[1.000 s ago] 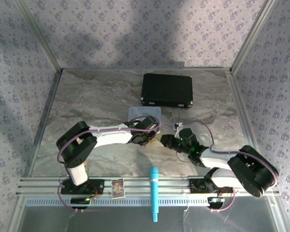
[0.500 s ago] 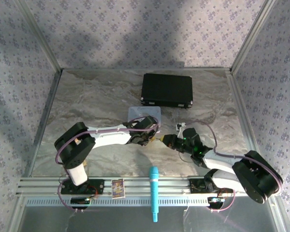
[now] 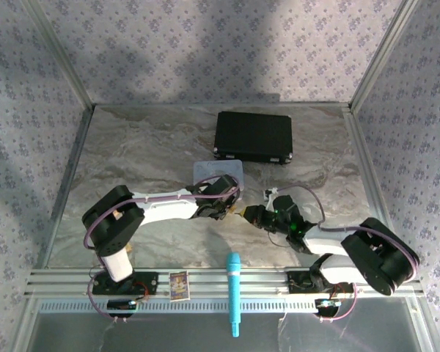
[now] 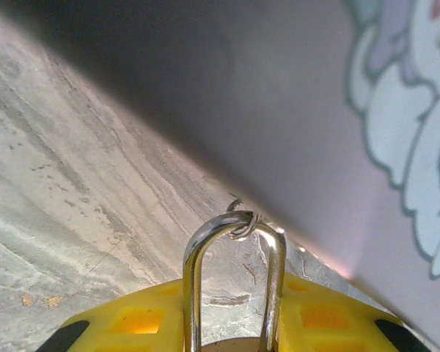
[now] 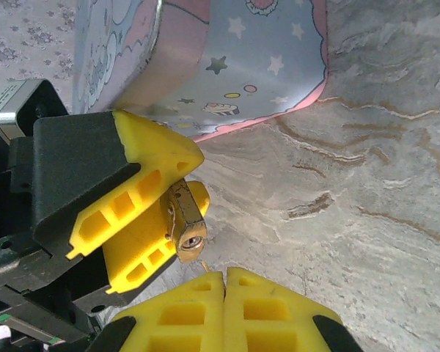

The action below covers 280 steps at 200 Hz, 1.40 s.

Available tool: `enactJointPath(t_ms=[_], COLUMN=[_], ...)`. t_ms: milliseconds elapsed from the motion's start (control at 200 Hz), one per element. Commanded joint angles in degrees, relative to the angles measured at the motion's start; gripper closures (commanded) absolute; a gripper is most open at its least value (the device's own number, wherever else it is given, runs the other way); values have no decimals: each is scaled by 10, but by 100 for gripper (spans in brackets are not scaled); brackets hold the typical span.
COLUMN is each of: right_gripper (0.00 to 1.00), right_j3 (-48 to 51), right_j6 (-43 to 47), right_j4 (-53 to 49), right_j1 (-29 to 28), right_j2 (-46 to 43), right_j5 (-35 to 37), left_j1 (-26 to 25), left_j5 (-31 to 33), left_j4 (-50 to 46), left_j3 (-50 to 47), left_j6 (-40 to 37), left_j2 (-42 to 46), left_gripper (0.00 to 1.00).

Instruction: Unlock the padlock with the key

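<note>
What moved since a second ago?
The left arm shifted a little, and the right arm's elbow wobbled, out toward the near-right and back again. Nothing was grabbed or dropped. The left fingers still clamp the padlock, and the shut right fingers stay right in front of it.

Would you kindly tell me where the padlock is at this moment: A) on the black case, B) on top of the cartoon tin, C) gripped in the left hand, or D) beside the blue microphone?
C: the right wrist view shows the brass padlock pinched between the yellow fingers of the left hand, keyhole end exposed.
</note>
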<state>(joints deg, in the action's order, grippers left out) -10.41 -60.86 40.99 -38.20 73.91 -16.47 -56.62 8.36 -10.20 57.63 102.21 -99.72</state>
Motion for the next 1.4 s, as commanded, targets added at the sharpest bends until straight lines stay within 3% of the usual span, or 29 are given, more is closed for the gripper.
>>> enactJointPath(t_ms=[0, 615, 760, 924, 1084, 1204, 1394], right_gripper=[100, 100, 100, 100, 100, 100, 100], right_j3=[7, 27, 26, 19, 11, 12, 4], right_j6=[-15, -38, -30, -15, -6, -7, -6], right_j4=[15, 8, 1, -21, -42, -41, -32], right_j1=[-6, -18, -18, -16, -12, -10, -9], right_j2=[-9, -59, -59, -66, -72, -70, -66], right_j5=[33, 93, 84, 81, 79, 78, 69], left_j1=[3, -6, -6, -6, -15, -15, -16], left_j5=[-19, -31, 1, -25, -12, -14, 1], left_j4=[-22, 6, -69, -63, -134, -136, -136], left_j3=[-13, -7, 23, 8, 25, 14, 4], left_j6=[66, 86, 58, 26, -25, -32, -55], left_j2=[2, -5, -10, -30, -43, -44, -37], left_gripper=[90, 89, 85, 79, 75, 68, 39])
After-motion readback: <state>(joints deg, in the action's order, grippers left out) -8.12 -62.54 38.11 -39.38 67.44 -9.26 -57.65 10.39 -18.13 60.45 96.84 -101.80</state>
